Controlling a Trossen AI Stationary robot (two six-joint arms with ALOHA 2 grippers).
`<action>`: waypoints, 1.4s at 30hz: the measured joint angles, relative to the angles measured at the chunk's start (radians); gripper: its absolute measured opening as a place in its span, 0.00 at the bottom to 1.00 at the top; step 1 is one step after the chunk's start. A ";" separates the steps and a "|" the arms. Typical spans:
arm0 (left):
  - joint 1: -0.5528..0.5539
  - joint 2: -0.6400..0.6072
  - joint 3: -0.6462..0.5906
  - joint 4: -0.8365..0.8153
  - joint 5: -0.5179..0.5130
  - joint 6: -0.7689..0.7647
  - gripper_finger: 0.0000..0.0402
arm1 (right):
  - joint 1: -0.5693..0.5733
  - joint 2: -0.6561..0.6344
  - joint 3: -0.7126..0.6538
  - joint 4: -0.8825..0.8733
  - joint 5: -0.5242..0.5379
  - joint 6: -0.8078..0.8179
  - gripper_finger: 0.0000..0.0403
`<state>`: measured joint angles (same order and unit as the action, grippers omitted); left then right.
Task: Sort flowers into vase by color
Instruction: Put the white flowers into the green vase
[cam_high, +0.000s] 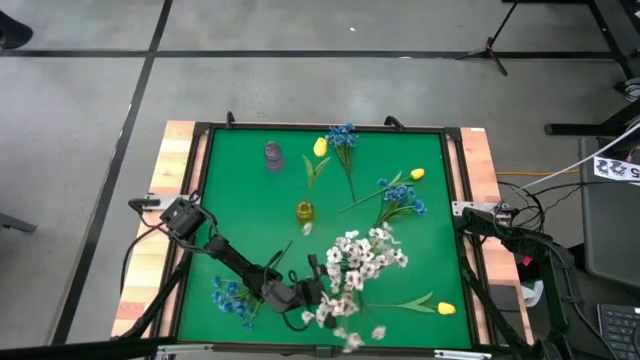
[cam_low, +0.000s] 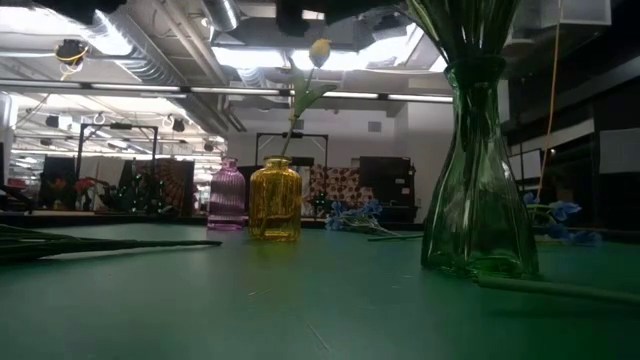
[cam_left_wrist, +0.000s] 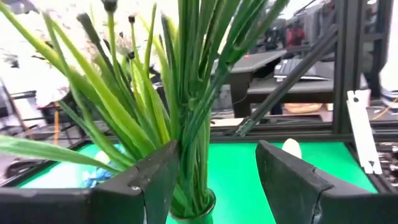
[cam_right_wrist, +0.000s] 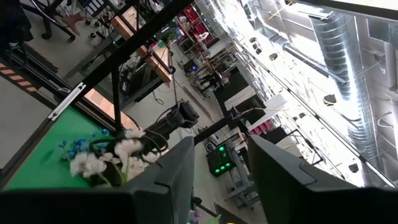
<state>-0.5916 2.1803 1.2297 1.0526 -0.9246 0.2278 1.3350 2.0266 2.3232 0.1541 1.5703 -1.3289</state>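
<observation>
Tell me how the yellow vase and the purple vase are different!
The yellow vase holds one flower, a yellow bud on a long green stem; the purple vase holds none. The yellow vase is amber and wide-bodied; the purple vase looks slimmer. In the high view the yellow vase stands near the mat's middle, the purple vase closer to the far edge. Both are small, see-through and upright.

Open right pincer (cam_right_wrist: 217, 180) sits right of white blossoms (cam_right_wrist: 109, 158).

Dark jointed arms (cam_high: 235, 262) — black cables, wedge-shaped matte jaws.
</observation>
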 joint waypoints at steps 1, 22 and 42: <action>-0.006 0.000 0.000 -0.008 -0.014 0.006 0.53 | 0.000 0.000 0.000 0.000 0.000 0.000 0.38; -0.099 -0.002 0.001 0.188 -0.145 0.150 0.53 | -0.033 0.000 0.000 -0.084 0.000 0.068 0.38; -0.066 -0.002 0.070 0.185 -0.073 0.322 0.49 | -0.033 0.001 0.000 -0.216 0.000 0.200 0.38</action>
<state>-0.6571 2.1784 1.2995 1.2374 -0.9977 0.5501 1.3022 2.0271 2.3230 -0.0616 1.5705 -1.1291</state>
